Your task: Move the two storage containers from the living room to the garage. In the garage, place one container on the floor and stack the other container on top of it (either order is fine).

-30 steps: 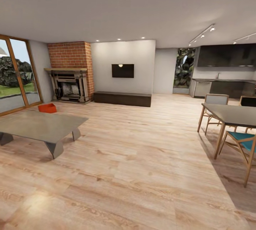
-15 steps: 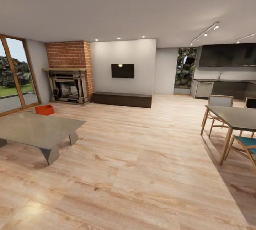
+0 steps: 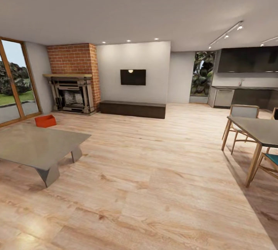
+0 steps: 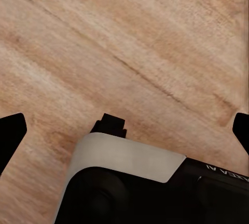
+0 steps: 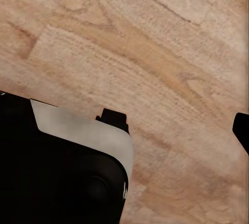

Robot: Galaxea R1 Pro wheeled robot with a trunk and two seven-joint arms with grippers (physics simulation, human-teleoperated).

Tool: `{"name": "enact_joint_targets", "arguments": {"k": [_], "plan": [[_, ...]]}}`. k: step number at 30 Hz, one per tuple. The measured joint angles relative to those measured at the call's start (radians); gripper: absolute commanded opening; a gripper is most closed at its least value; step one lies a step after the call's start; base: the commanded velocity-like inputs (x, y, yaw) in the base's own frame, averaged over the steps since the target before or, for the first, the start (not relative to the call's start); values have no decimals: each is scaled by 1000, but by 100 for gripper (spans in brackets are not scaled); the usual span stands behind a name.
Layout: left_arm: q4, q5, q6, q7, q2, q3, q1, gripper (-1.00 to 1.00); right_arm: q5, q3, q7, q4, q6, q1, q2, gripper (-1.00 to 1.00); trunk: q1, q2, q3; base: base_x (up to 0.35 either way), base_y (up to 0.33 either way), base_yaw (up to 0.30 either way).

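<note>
Living room, light wood plank floor [image 3: 154,172] throughout. Far left: glazed doors [image 3: 15,80], then a low grey coffee table [image 3: 38,145]. One storage container [image 3: 45,121], orange-red and open-topped, sits on the floor just beyond the table and in front of the brick fireplace [image 3: 71,78]; a second one not located from here. Centre: black TV [image 3: 133,77] on the white wall above the long dark bench [image 3: 132,109]. Right: dining table [image 3: 258,130] with chairs, dark kitchen units behind. Left wrist view: left gripper [image 4: 124,130] over bare planks, dark fingertips at opposite edges of frame, so spread wide with nothing between. Right wrist view: right gripper [image 5: 129,125] also over planks; one fingertip visible at the edge, state cannot be told. Judgement: container likely light, rigid plastic, thin-walled, ribbing giving some grip; best taken by pinching the rim of opposite walls, one gripper each side, kept level.
</note>
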Motion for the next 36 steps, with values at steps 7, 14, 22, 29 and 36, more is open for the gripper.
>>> {"name": "enact_joint_targets", "arguments": {"k": [7, 14, 22, 29, 36], "plan": [[0, 0, 0, 0, 0, 0, 0, 100, 0, 0, 0, 0, 0, 0, 0, 100, 0, 0, 0, 321, 0, 0], [0, 0, 0, 0, 0, 0, 0, 100, 0, 0, 0, 0, 0, 0, 0, 100, 0, 0, 0, 321, 0, 0], [0, 0, -1, 0, 0, 0, 0, 100, 0, 0, 0, 0, 0, 0, 0, 100, 0, 0, 0, 321, 0, 0], [0, 0, 0, 0, 0, 0, 0, 100, 0, 0, 0, 0, 0, 0, 0, 100, 0, 0, 0, 321, 0, 0], [0, 0, 0, 0, 0, 0, 0, 100, 0, 0, 0, 0, 0, 0, 0, 100, 0, 0, 0, 321, 0, 0]]}}
